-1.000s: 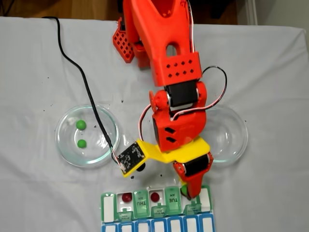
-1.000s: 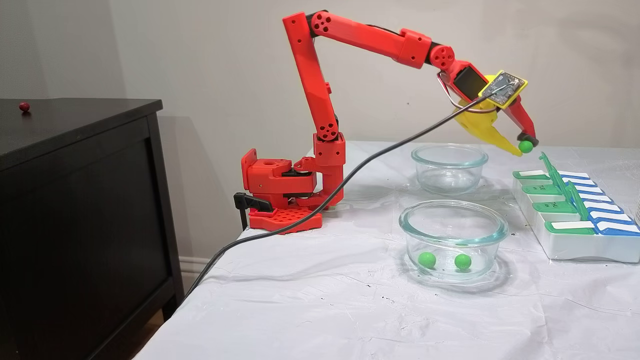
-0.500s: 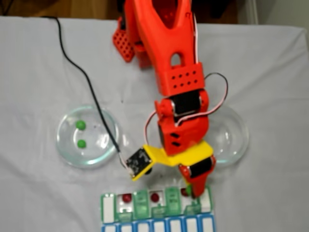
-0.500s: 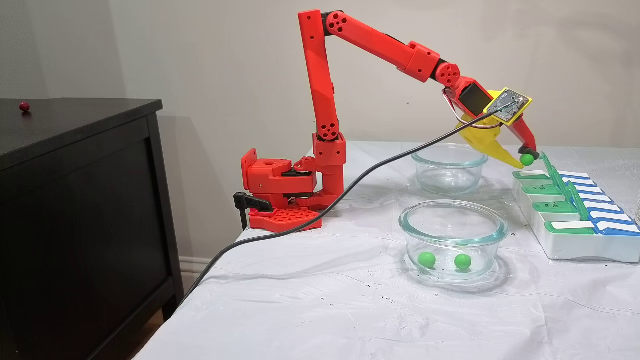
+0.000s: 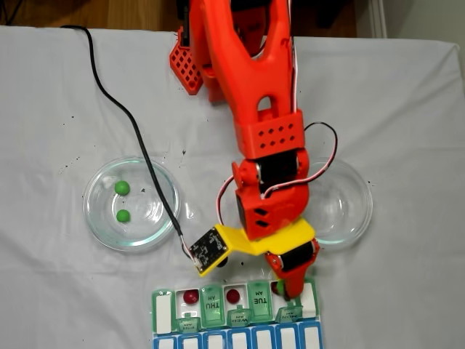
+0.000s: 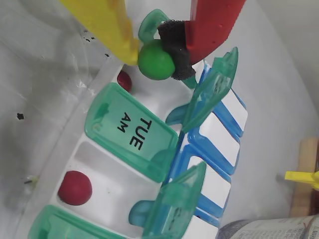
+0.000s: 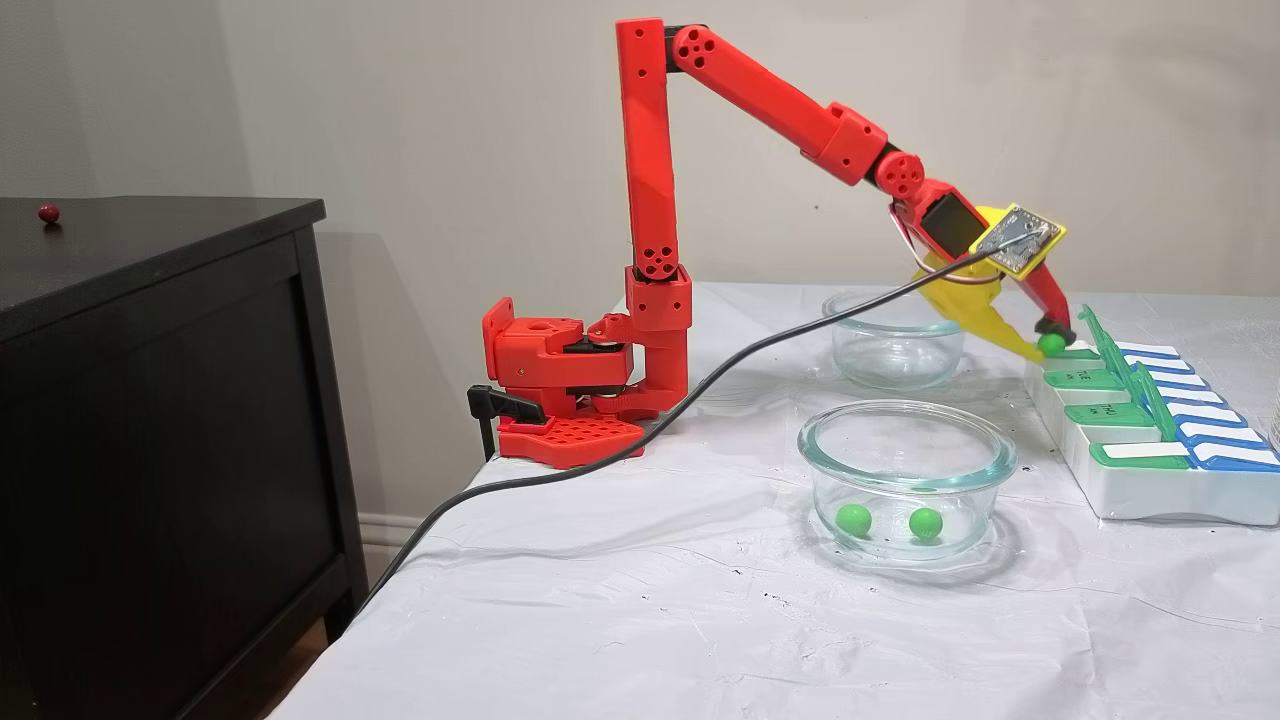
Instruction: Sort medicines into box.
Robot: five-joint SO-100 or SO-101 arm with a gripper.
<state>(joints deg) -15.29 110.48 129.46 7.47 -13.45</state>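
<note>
wrist view: our end effector [image 6: 149, 52] pinches a green ball [image 6: 156, 59] just above the pill organizer [image 6: 149, 164], arm stretched forward and angled down, raised lids [image 6: 207, 99] close beside.

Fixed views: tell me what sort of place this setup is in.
Probably a room in a home, not a lab: a table under a white cloth, a dark wooden cabinet against a plain wall, and wood flooring beyond the table.
</note>
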